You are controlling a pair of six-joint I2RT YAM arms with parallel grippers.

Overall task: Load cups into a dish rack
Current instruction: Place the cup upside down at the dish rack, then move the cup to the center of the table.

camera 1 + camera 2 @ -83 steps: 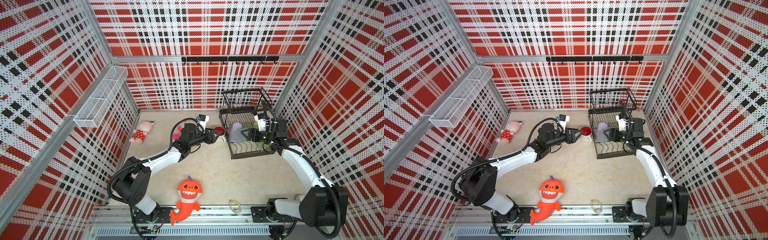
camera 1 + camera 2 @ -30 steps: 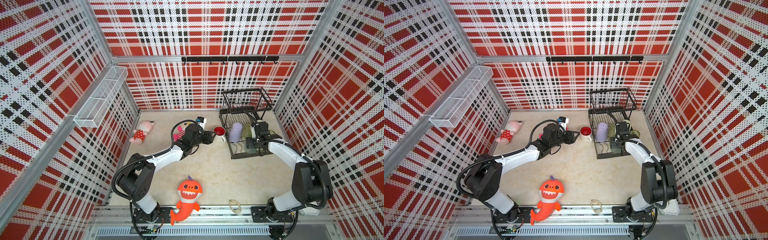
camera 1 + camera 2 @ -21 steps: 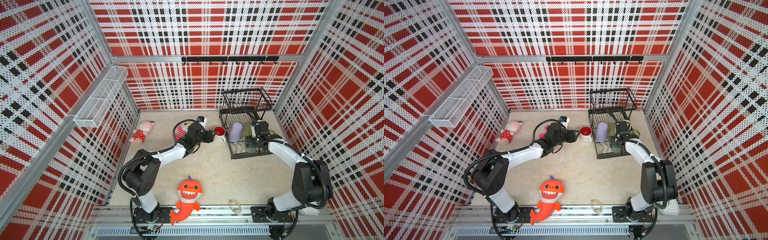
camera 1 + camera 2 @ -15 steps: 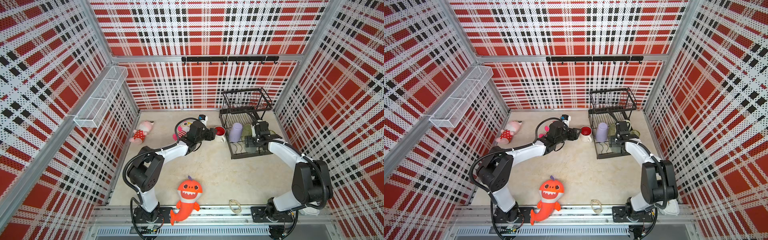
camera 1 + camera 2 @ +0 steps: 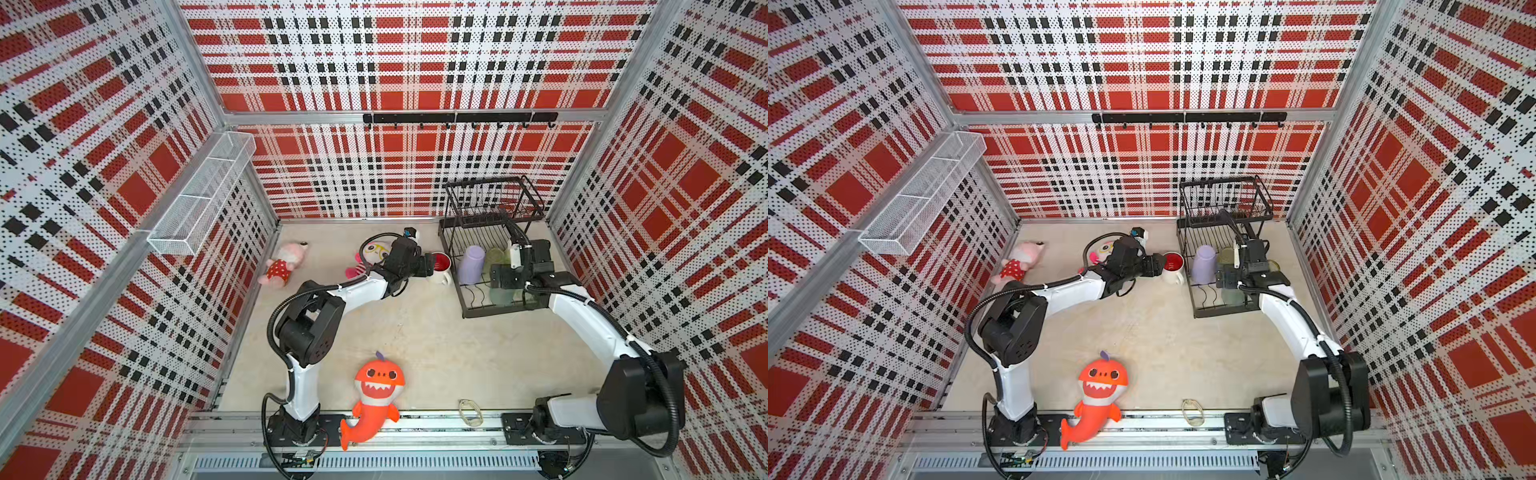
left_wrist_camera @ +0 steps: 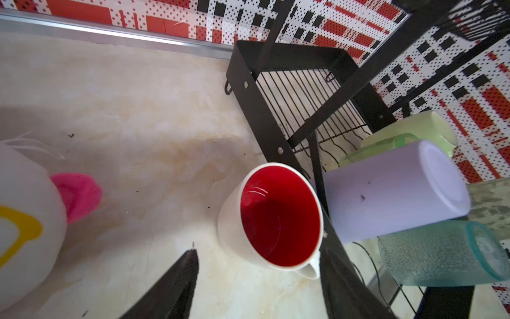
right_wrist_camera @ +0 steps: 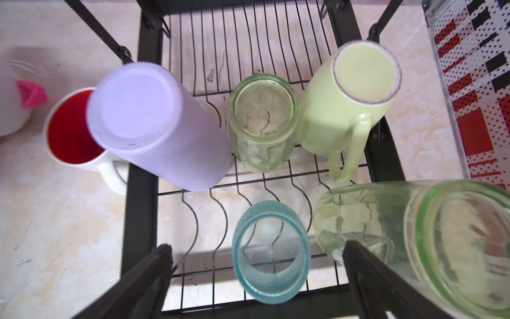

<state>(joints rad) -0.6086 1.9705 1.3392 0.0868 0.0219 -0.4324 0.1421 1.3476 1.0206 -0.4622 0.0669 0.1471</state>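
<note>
text: none legible | labels: none | numbers: none

- left arm (image 5: 361,291) reaches forward from its base, elbow bent, forearm low over the desk
- left hand (image 5: 430,266) near level, pointing toward the robot's right; jaws apart
- right arm (image 5: 582,309) reaches forward, wrist bent down
- right hand (image 5: 500,279) points down; jaws spread wide in the wrist view (image 7: 258,247)

One green tumbler (image 7: 441,234) and a white plush (image 6: 24,207) are cropped by wrist-view edges.
</note>
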